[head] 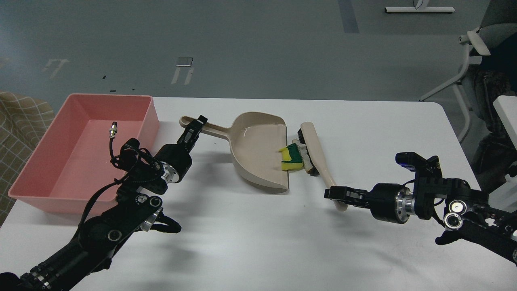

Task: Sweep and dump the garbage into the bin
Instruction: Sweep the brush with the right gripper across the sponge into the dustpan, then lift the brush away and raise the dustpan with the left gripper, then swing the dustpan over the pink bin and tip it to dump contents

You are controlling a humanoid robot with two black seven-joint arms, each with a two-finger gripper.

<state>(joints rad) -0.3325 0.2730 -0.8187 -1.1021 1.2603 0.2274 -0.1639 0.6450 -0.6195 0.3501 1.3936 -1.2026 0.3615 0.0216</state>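
Sponge (pixel 291 158) sits at dustpan (pixel 258 151) lip, partly in; off-white scrap (pixel 301 146) just beside, against brush (pixel 317 155). Left gripper (pixel 196 126) clamped on dustpan handle; right gripper (pixel 338 194) grips brush handle. Sweep nearly done, judging so; lift and dump into bin (pixel 48 178) left.

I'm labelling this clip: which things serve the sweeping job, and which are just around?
Job: sponge piece, off-white scrap, dustpan, brush, pink bin, left end effector, right end effector.
Around: office chair, checked cloth.
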